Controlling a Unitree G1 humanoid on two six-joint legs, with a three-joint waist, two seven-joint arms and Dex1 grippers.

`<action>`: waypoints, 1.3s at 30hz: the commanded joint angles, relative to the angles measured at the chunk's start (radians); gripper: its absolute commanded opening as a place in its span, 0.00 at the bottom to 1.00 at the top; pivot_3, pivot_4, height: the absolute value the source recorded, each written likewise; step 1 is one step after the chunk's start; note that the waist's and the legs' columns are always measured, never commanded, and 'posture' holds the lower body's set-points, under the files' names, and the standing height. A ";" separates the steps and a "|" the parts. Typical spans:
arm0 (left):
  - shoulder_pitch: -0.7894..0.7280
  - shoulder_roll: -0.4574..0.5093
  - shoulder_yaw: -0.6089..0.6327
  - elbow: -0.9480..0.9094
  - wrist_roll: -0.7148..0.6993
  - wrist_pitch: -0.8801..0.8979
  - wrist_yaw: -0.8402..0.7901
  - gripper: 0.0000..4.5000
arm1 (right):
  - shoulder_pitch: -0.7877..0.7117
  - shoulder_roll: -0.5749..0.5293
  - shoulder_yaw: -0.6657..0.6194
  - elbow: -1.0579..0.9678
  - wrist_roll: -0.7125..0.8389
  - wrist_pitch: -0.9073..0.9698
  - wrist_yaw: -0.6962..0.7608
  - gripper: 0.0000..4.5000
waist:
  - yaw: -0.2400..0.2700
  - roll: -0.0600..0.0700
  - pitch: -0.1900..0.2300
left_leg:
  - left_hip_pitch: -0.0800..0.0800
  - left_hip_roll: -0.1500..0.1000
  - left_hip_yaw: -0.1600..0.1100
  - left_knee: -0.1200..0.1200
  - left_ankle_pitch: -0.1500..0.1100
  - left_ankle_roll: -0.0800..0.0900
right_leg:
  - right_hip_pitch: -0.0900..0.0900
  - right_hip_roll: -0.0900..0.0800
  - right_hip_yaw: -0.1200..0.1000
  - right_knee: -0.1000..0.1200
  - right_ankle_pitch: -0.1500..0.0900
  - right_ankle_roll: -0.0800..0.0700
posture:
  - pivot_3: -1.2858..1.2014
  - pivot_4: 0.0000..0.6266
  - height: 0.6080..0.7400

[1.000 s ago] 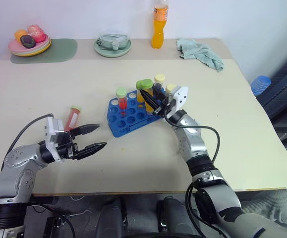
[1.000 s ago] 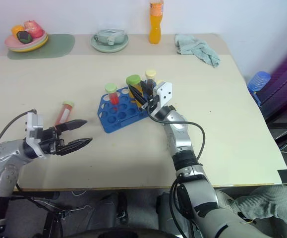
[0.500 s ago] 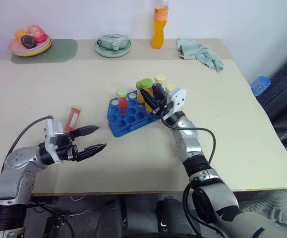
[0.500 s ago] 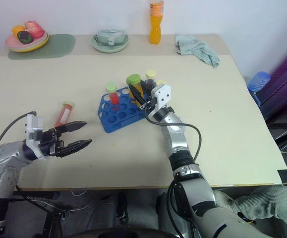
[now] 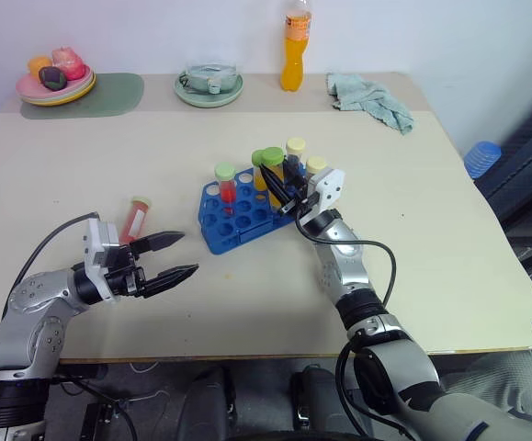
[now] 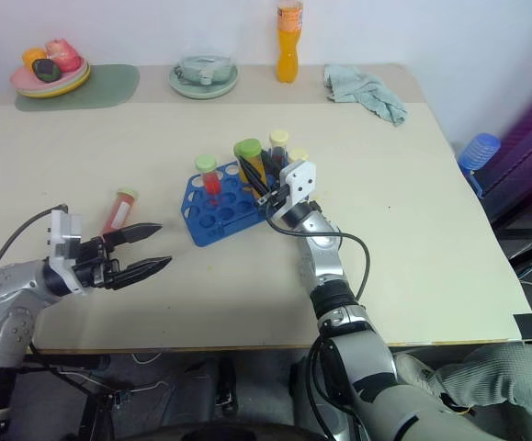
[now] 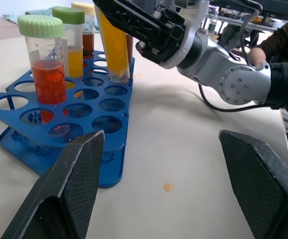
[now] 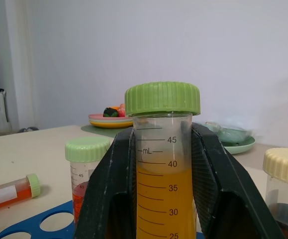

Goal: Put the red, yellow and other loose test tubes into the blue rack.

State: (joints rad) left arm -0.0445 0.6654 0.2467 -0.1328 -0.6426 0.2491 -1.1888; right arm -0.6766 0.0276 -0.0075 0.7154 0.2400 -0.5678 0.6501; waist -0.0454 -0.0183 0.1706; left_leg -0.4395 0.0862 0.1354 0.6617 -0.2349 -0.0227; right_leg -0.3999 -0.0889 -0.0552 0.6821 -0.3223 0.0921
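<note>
Little has shifted: right gripper (image 5: 285,195) stays clamped on the yellow tube (image 8: 162,169) over the blue rack (image 5: 239,219), left gripper (image 5: 174,256) spread empty, red tube (image 5: 136,219) lying loose mid-table.

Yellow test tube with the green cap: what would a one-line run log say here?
right gripper: shut on yellow green-capped tube | tube: over bright blue plastic rack | left gripper: open, empty
</note>
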 commanded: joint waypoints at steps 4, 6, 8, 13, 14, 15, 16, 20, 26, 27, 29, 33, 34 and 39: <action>-0.011 0.010 0.015 -0.031 -0.014 -0.004 0.001 0.84 | 0.033 -0.002 -0.005 0.026 -0.010 0.003 -0.006 0.19 | 0.000 0.000 0.000 | 0.000 0.000 0.000 0.000 0.000 0.000 | 0.000 0.000 0.000 0.000 0.000 0.000 | 0.52 0.24 1.00; -0.014 0.008 0.012 -0.034 -0.014 -0.001 0.004 0.84 | 0.039 -0.002 -0.002 0.023 -0.011 0.001 -0.005 0.19 | 0.000 0.000 0.000 | 0.000 0.000 0.000 0.000 0.000 0.000 | 0.001 0.000 0.000 0.000 0.000 0.000 | 0.52 0.24 1.00; -0.016 0.008 0.011 -0.035 -0.015 0.000 0.006 0.84 | 0.043 -0.003 0.000 0.020 -0.011 0.001 -0.004 0.19 | 0.000 0.000 0.000 | 0.001 0.000 0.000 0.000 0.000 0.000 | 0.001 0.000 0.000 0.000 0.000 0.000 | 0.52 0.24 1.00; -0.024 0.007 0.007 -0.037 -0.015 0.006 0.009 0.84 | 0.042 -0.008 0.007 0.020 -0.019 -0.003 -0.004 0.19 | 0.001 0.000 0.000 | 0.001 0.000 0.000 0.000 0.000 0.000 | 0.001 0.000 0.000 0.000 0.000 0.000 | 0.52 0.24 1.00; -0.025 0.007 0.007 -0.037 -0.015 0.006 0.010 0.84 | 0.041 -0.009 0.007 0.021 -0.022 -0.004 -0.005 0.19 | 0.001 0.000 0.000 | 0.001 0.000 0.000 0.000 0.000 0.000 | 0.001 0.000 0.000 0.000 0.000 0.000 | 0.52 0.24 1.00; -0.026 0.007 0.007 -0.038 -0.015 0.007 0.011 0.84 | 0.041 -0.009 0.007 0.022 -0.023 -0.004 -0.005 0.19 | 0.001 0.000 0.000 | 0.001 0.000 0.000 0.000 0.000 0.000 | 0.001 0.000 0.000 0.000 0.000 0.000 | 0.52 0.24 1.00; -0.026 0.006 0.006 -0.039 -0.015 0.007 0.012 0.84 | 0.040 -0.008 0.007 0.023 -0.024 -0.005 -0.006 0.19 | 0.001 0.000 0.000 | 0.001 0.000 0.000 0.000 0.000 0.000 | 0.001 0.000 0.000 0.000 0.000 0.000 | 0.52 0.24 1.00; -0.026 0.004 0.004 -0.042 -0.015 0.008 0.016 0.84 | 0.030 -0.007 0.002 0.045 -0.028 -0.010 -0.010 0.19 | 0.001 0.000 0.000 | 0.001 0.000 0.000 0.000 0.000 0.000 | 0.001 0.000 0.000 0.000 0.000 0.000 | 0.52 0.24 1.00; -0.020 0.004 0.009 -0.043 -0.014 0.006 0.017 0.84 | 0.006 -0.013 -0.011 0.079 -0.027 -0.026 -0.022 0.19 | 0.000 0.000 0.000 | 0.001 0.000 0.000 0.000 0.000 0.000 | 0.001 0.000 0.000 0.000 0.000 0.000 | 0.52 0.24 1.00; -0.019 0.005 0.010 -0.042 -0.014 0.004 0.016 0.84 | 0.004 -0.013 -0.012 0.082 -0.027 -0.028 -0.022 0.19 | 0.000 0.000 0.000 | 0.001 0.000 0.000 0.000 0.000 0.000 | 0.001 0.000 0.000 0.000 0.000 0.000 | 0.52 0.24 1.00; -0.015 0.005 0.013 -0.034 -0.013 -0.002 0.010 0.84 | 0.003 -0.013 -0.014 0.085 -0.026 -0.033 -0.027 0.19 | 0.000 0.000 0.000 | 0.001 0.000 0.000 0.000 0.000 0.000 | 0.001 0.000 0.000 0.000 0.000 0.000 | 0.52 0.24 1.00; -0.013 0.004 0.015 -0.022 -0.009 -0.012 0.002 0.84 | 0.006 -0.006 -0.024 0.086 -0.015 -0.042 -0.035 0.19 | 0.000 0.000 0.000 | 0.001 0.000 0.000 0.000 0.000 0.000 | 0.001 0.000 0.000 0.000 0.000 0.000 | 0.52 0.24 1.00; -0.013 0.003 0.015 -0.019 -0.009 -0.014 0.000 0.84 | 0.012 -0.001 -0.027 0.077 0.000 -0.039 -0.021 0.19 | 0.000 0.000 0.000 | 0.001 0.000 0.000 0.000 0.000 0.000 | 0.001 0.000 0.000 0.000 0.000 0.000 | 0.52 0.24 1.00; -0.014 0.000 0.012 -0.019 -0.010 -0.015 0.000 0.84 | 0.038 0.013 -0.031 0.035 0.057 -0.010 0.047 0.19 | 0.001 0.000 0.000 | 0.001 0.000 0.000 0.000 0.000 0.000 | 0.001 0.000 0.000 0.000 0.000 0.000 | 0.52 0.24 1.00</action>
State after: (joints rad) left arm -0.0572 0.6649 0.2458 -0.1378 -0.6424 0.2485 -1.1869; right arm -0.6535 0.0350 -0.0221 0.7726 0.2700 -0.5861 0.6807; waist -0.0447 -0.0182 0.1706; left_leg -0.4388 0.0861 0.1350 0.6615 -0.2350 -0.0226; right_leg -0.3990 -0.0891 -0.0553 0.6816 -0.3223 0.0921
